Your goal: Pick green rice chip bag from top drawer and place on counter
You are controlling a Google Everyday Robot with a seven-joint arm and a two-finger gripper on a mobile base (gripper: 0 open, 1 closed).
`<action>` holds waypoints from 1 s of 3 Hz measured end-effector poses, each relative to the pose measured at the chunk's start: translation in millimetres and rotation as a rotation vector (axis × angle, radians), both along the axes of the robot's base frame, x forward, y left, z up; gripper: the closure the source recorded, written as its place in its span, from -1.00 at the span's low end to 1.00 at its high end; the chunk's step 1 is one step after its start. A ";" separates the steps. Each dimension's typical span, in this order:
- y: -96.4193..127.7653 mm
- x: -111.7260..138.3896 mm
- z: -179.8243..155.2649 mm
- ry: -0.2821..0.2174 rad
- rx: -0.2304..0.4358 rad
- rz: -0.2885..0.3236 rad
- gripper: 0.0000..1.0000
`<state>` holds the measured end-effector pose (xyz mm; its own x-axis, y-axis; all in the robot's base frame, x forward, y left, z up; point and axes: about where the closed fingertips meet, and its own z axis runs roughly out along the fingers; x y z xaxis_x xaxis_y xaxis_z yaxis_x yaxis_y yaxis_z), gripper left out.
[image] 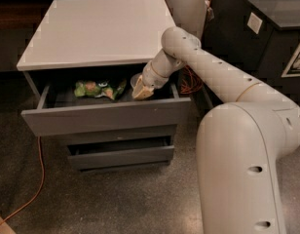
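The top drawer (106, 118) of the grey cabinet stands pulled open. The green rice chip bag (99, 89) lies inside it, left of centre. My gripper (141, 92) reaches down into the drawer at its right side, to the right of the bag and apart from it. Its tan fingertips sit just behind the drawer's front panel. The white counter (96, 30) tops the cabinet and is bare.
Two shallower grey drawers (121, 155) sit below, the lower one slightly open. A dark black cabinet (257, 33) stands at the right. An orange cable (35, 179) runs across the floor at the left, and orange cords hang behind my arm.
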<state>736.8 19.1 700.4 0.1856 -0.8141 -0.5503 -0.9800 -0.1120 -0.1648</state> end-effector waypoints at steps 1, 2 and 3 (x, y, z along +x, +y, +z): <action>2.6 4.1 -10.8 0.010 -0.014 0.000 1.00; 6.4 0.7 -17.6 0.010 -0.034 -0.008 1.00; 12.3 -11.9 -24.3 0.020 -0.045 -0.012 1.00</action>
<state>724.9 31.4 676.1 0.1646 -0.8405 -0.5163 -0.9844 -0.1068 -0.1400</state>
